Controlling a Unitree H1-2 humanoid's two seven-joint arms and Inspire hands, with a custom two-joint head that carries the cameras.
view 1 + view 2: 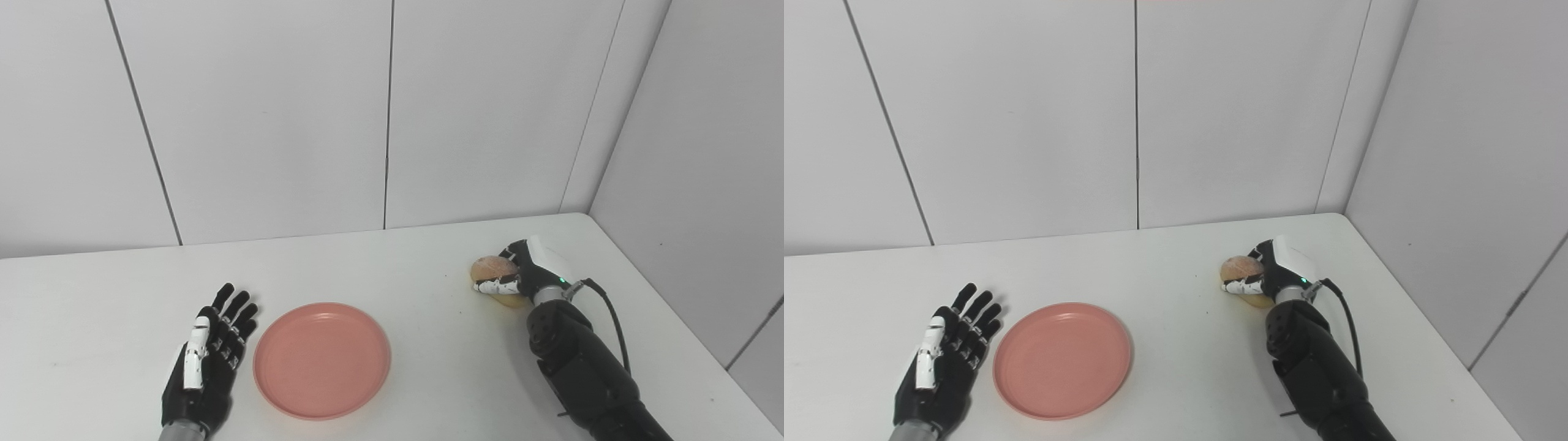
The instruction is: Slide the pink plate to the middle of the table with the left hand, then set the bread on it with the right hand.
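Observation:
A round pink plate lies flat on the white table, left of the middle and near the front. My left hand rests just left of the plate, fingers straight and spread, holding nothing and a small gap away from the rim. At the right back of the table my right hand is wrapped around a brown bread roll, thumb under its front and fingers over its far side. The roll still seems to sit on the table.
White wall panels close off the back, and another wall runs along the table's right edge. The black right forearm with its cable lies over the right front of the table.

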